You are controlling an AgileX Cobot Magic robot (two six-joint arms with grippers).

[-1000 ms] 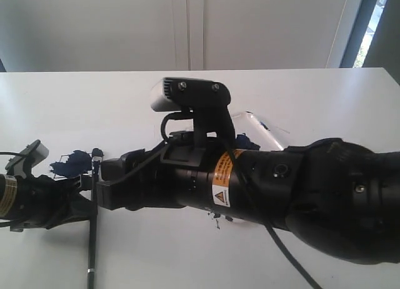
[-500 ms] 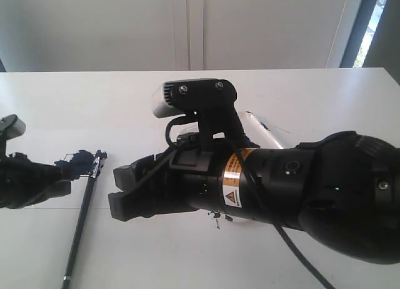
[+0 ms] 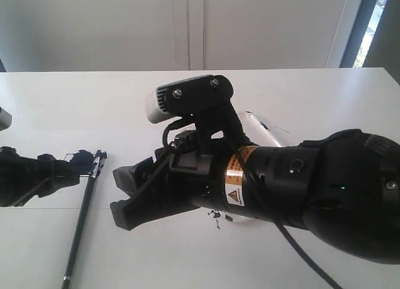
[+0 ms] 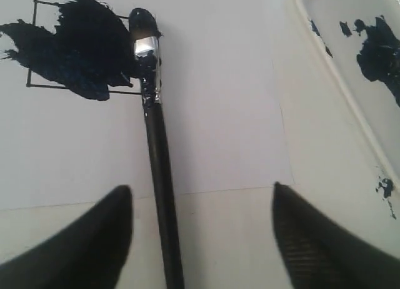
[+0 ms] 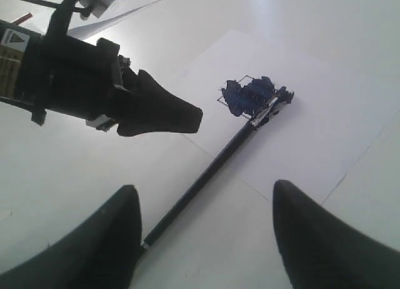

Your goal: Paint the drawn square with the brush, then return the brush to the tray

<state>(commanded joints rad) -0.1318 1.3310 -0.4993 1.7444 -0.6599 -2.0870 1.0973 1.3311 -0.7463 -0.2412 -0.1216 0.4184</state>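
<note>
While the brush (image 4: pixel 159 164) lies flat on its own, nobody's actually holding it. Its bristle tip sits right at the edge of the drawn square (image 4: pixel 81 48), which has a big dark blue blotch spilling past its lines, and the handle runs off the paper (image 4: pixel 219 114) onto the table (image 3: pixel 312 89). The left gripper (image 4: pixel 201 187) has its jaws wide apart, handle passing between them, nothing clamped. The right gripper (image 5: pixel 203 187) is spread wide too, empty, hanging above the handle end. The tray (image 4: pixel 340 51) sits just beside the paper, mostly hidden behind the right arm in the exterior view.
</note>
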